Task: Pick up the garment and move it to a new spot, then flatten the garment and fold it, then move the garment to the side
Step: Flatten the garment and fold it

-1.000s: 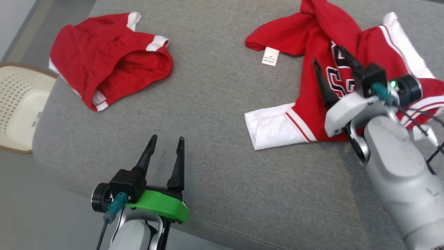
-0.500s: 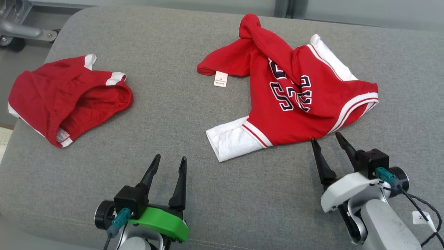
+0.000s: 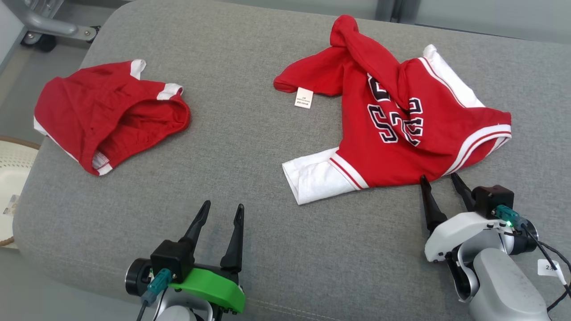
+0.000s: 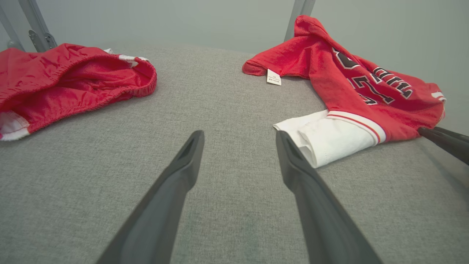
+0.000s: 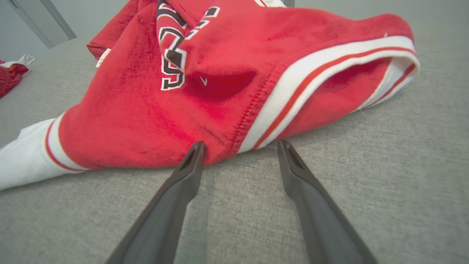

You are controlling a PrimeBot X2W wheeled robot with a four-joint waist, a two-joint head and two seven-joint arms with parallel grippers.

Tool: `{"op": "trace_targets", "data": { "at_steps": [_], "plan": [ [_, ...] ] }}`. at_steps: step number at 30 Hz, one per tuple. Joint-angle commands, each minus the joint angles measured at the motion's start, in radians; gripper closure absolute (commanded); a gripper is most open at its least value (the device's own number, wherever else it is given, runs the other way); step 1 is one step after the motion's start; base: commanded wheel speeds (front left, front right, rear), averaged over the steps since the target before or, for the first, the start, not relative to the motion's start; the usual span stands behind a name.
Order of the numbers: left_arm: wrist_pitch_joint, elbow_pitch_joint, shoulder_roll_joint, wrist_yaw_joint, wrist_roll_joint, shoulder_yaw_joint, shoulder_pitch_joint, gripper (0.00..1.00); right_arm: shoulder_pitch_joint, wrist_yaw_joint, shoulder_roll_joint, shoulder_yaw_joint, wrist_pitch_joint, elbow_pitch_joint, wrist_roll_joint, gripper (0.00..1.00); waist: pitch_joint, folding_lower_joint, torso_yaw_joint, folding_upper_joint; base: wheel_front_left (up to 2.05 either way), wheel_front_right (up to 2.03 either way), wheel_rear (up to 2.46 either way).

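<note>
The crumpled red jersey [image 3: 401, 133] with white trim and dark numerals lies on the right half of the grey fabric cushion [image 3: 250, 147], one white sleeve pointing toward the robot; the right gripper [image 3: 438, 177] has its fingers apart and empty, tips just beside the jersey's near hem; the left gripper [image 3: 223, 205], fingers likewise apart, hovers over bare cushion; red white-trimmed shorts [image 3: 107, 116] lie well apart at the left.

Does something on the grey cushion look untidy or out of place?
The red jersey lies crumpled: a fold is twisted across its numbers, its white sleeve sticks out toward the robot, and its label shows. The red shorts at the left are bunched, waistband gaping. Nothing looks torn or spilled.
</note>
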Motion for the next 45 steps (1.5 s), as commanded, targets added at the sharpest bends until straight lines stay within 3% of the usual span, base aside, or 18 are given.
{"op": "trace_targets", "data": {
  "at_steps": [1, 3, 4, 6, 7, 23, 24, 25, 26, 30, 35, 45],
  "plan": [
    [0.001, -0.005, 0.003, 0.001, -0.002, 0.002, -0.013, 0.00, -0.018, -0.001, -0.004, -0.001, -0.003, 0.019, 0.005, 0.00, 0.014, 0.0000, 0.022, 0.0000, 0.00, 0.00, 0.00],
    [0.001, -0.008, 0.003, 0.002, -0.003, 0.004, -0.009, 0.00, -0.036, -0.001, -0.006, 0.008, -0.003, 0.044, 0.020, 0.04, 0.019, 0.0000, 0.030, 0.0000, 0.00, 0.00, 0.00],
    [0.001, -0.009, 0.003, 0.002, -0.002, 0.006, -0.006, 0.00, -0.045, -0.001, -0.010, 0.009, -0.003, 0.051, 0.025, 0.27, 0.022, 0.0000, 0.033, 0.0000, 0.00, 0.00, 0.00],
    [0.001, -0.011, 0.003, 0.003, -0.004, 0.011, 0.000, 0.00, -0.058, -0.001, -0.018, 0.016, -0.003, 0.063, 0.038, 0.85, 0.027, 0.0000, 0.035, 0.0000, 0.00, 0.00, 0.00],
    [0.001, -0.012, 0.003, 0.003, -0.003, 0.012, 0.003, 0.00, -0.064, -0.001, -0.022, 0.019, -0.003, 0.069, 0.046, 1.00, 0.029, 0.0000, 0.035, 0.0000, 0.00, 0.00, 0.00],
    [0.001, -0.015, 0.003, 0.010, -0.041, -0.005, 0.018, 0.00, -0.233, -0.001, -0.289, 0.014, 0.033, -0.191, 0.025, 1.00, -0.014, 0.0000, -0.018, 0.0000, 0.00, 0.00, 0.00],
    [0.001, -0.014, 0.003, 0.010, -0.042, -0.007, 0.017, 0.00, -0.244, -0.001, -0.290, 0.013, 0.043, -0.204, 0.028, 0.88, -0.014, 0.0000, -0.019, 0.0000, 0.00, 0.00, 0.00],
    [0.001, -0.013, 0.003, 0.009, -0.041, -0.008, 0.016, 0.00, -0.252, -0.001, -0.284, 0.014, 0.058, -0.211, 0.034, 0.34, -0.015, 0.0000, -0.020, 0.0000, 0.00, 0.00, 0.00],
    [0.001, -0.009, 0.003, 0.007, -0.040, -0.011, 0.014, 0.00, -0.253, -0.001, -0.280, 0.026, 0.084, -0.207, 0.033, 0.00, -0.015, 0.0000, -0.021, 0.0000, 0.00, 0.00, 0.00],
    [0.001, 0.001, 0.003, 0.002, -0.043, -0.022, -0.004, 0.00, -0.239, -0.002, -0.263, 0.049, 0.135, -0.160, 0.028, 0.00, -0.010, 0.0000, -0.017, 0.0000, 0.00, 0.00, 0.00],
    [0.001, 0.003, 0.003, 0.009, -0.041, -0.024, -0.021, 0.00, -0.176, -0.001, -0.221, 0.028, 0.084, -0.103, 0.012, 0.00, -0.005, 0.0000, -0.027, 0.0000, 0.00, 0.00, 0.00],
    [0.001, 0.010, 0.003, 0.000, -0.001, 0.038, -0.080, 0.00, -0.054, -0.001, -0.118, 0.022, 0.003, -0.134, -0.011, 0.00, 0.009, 0.0000, -0.155, 0.0000, 0.00, 0.00, 0.00]
  ]
}}
